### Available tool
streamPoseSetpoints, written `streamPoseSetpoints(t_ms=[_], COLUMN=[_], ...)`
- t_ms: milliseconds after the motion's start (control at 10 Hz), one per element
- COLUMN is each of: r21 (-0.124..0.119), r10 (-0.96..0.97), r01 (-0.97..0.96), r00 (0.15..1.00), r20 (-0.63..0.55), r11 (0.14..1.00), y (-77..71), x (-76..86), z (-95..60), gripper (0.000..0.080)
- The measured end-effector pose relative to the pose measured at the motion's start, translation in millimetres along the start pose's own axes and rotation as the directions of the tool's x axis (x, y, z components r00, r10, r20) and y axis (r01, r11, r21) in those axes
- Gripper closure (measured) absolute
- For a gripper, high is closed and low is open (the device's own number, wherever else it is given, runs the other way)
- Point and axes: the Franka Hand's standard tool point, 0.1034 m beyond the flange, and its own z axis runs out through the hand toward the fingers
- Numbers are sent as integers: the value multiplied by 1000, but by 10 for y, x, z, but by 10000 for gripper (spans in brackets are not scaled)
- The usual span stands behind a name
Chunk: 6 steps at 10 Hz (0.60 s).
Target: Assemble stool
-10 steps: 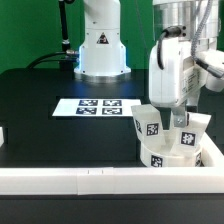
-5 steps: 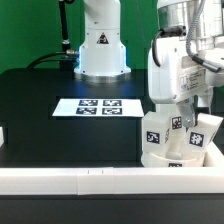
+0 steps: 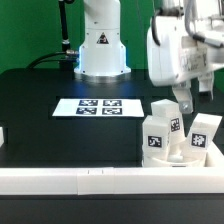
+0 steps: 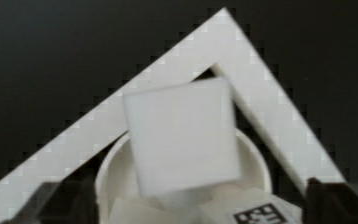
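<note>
The white stool seat disc [image 3: 176,156] lies in the front corner at the exterior view's right, against the white rail. Three blocky white legs with black-and-white tags stand upright in it, one toward the left [image 3: 162,128], one at the back and one toward the right [image 3: 205,136]. My gripper [image 3: 185,104] hangs open just above and between them, holding nothing. In the wrist view the gripper [image 4: 185,203] has its fingers [image 4: 44,201] spread wide at the frame's edges. A white leg [image 4: 179,135] stands on the seat disc [image 4: 108,172] between them, with a tag [image 4: 265,212] beside it.
The white rail [image 3: 90,181] runs along the table's front edge and turns a corner beside the stool [image 4: 247,70]. The marker board [image 3: 98,106] lies flat at mid-table. The arm's white base [image 3: 100,45] stands at the back. A small white part [image 3: 3,135] shows at the left edge.
My gripper was low on a leg of the stool; it has let go and risen clear. The right leg now shows fully.
</note>
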Motion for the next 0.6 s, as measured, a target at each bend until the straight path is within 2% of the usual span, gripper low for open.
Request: streamPoseSetpoints(t_ms=[100, 200, 600], r21=[5, 9, 10], r10=[-1, -2, -3], r01=[1, 2, 2], r00=[1000, 999, 1000], r20=[20, 33, 28], r11=[1000, 1000, 1000], y=[-27, -41, -40], x=[-43, -77, -61], z=[-118, -195, -171], gripper=[166, 155, 151])
